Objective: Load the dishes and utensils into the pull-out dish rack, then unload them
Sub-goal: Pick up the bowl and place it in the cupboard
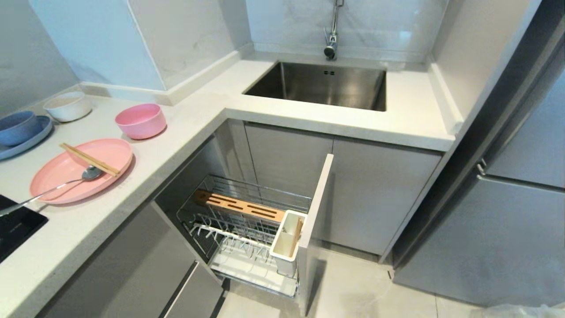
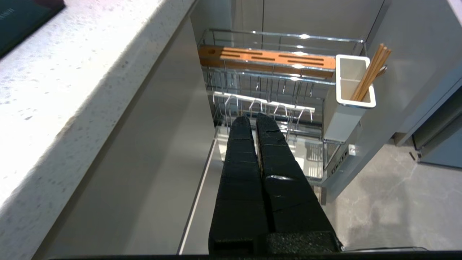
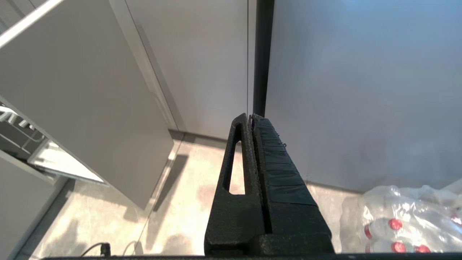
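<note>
Dish rack [image 2: 274, 104] stands pulled out beyond left claw [image 2: 252, 117].

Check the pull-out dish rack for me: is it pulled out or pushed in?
Pulled out. The pull-out dish rack stands clear of the cabinet, its front panel out over the floor, wire basket exposed.
</note>
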You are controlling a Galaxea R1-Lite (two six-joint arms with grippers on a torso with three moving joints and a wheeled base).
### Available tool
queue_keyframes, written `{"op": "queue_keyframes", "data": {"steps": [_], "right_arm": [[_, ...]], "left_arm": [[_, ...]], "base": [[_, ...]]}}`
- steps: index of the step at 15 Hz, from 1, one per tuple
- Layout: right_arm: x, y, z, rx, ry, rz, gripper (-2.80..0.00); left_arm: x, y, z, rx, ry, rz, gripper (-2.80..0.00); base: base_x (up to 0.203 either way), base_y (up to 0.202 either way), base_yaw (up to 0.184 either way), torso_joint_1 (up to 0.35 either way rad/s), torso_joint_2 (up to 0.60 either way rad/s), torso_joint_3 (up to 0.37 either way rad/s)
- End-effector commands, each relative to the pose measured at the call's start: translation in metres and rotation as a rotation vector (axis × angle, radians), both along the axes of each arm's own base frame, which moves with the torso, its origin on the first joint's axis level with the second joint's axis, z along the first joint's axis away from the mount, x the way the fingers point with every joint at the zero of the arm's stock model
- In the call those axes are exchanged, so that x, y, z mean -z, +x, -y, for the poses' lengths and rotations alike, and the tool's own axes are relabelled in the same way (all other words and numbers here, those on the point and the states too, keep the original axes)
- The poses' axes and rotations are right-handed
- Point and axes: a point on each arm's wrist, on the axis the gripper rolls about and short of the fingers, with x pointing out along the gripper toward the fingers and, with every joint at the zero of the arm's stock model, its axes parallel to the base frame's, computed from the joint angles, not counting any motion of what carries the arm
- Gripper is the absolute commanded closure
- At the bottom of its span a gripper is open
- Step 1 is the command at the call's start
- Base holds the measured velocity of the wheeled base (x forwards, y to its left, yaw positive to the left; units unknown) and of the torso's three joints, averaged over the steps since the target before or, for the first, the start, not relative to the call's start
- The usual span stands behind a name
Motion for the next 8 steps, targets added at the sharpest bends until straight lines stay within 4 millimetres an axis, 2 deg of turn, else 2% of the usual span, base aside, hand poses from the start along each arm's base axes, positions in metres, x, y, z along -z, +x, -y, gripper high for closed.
{"op": "queue_keyframes", "data": {"steps": [1, 8], "right_arm": [[0.0, 0.0, 0.0, 0.0, 0.0, 0.0, 0.0], [0.0001, 0.0, 0.0, -0.001, 0.0, -0.001, 0.0]], "left_arm": [[0.0001, -0.0001, 0.0, 0.0, 0.001, 0.001, 0.0], [0.0001, -0.0001, 0.0, 0.0, 0.001, 0.001, 0.0]], "base": [[0.0, 0.0, 0.0, 0.003, 0.0, -0.199], [0.0, 0.0, 0.0, 0.001, 0.0, -0.199]]}}
